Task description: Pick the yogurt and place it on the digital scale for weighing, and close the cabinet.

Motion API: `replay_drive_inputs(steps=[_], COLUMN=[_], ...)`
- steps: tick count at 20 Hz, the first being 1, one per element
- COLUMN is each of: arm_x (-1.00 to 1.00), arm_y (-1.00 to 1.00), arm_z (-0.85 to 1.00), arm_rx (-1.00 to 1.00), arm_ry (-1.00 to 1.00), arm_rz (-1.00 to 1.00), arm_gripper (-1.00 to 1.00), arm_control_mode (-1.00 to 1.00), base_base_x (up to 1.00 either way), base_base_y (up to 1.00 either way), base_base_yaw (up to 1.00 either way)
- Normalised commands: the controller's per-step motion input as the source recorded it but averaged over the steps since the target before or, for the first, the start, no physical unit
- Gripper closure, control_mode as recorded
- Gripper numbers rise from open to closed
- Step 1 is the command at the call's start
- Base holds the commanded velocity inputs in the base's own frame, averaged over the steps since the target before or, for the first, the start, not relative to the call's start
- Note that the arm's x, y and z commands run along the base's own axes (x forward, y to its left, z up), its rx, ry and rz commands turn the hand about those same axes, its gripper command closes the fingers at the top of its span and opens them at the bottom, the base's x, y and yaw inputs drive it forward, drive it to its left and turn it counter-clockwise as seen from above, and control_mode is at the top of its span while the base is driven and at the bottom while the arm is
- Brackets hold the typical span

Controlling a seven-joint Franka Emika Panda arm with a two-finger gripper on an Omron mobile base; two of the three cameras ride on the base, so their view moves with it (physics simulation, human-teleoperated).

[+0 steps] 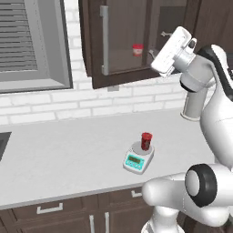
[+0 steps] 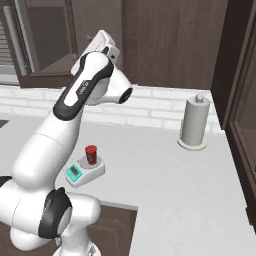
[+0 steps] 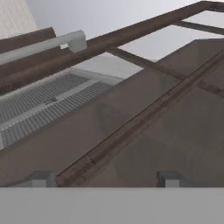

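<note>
Yogurt [image 1: 146, 141]: on digital scale [image 1: 138, 158], centre frame. Cabinet [image 1: 119, 43]: ajar, upper frame. Gripper [image 3: 105, 178]: fingers apart, empty; push door flat, squarely.

Yogurt [image 1: 146, 141] on digital scale [image 1: 138, 158]

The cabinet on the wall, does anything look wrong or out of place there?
Yes: the cabinet door stands ajar, swung out from the wall. On the counter nothing is spilled; the yogurt stands upright on the scale.
</note>
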Motion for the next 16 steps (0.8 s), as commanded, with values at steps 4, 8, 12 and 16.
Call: replay_drive_inputs(steps=[4,8,12,16], arm_x=[0.64,0.76,0.81,0.07], arm_y=[0.23,0.23,0.12,0.00], arm_z=[0.00,0.00,-0.11,-0.46], arm_rx=[-0.02,-0.03,-0.03,-0.03], arm_ry=[0.21,0.18,0.06,-0.05], arm_rz=[-0.17,-0.16,-0.11,-0.06], arm_gripper=[-1.00,-1.00,-1.00,-1.00], arm_control_mode=[-1.00,-1.00,-1.00,-1.00], base_base_x=[0.00,0.00,0.00,0.00], base_base_y=[0.00,0.00,0.00,0.00], base_base_yaw=[0.00,0.00,0.00,0.00])
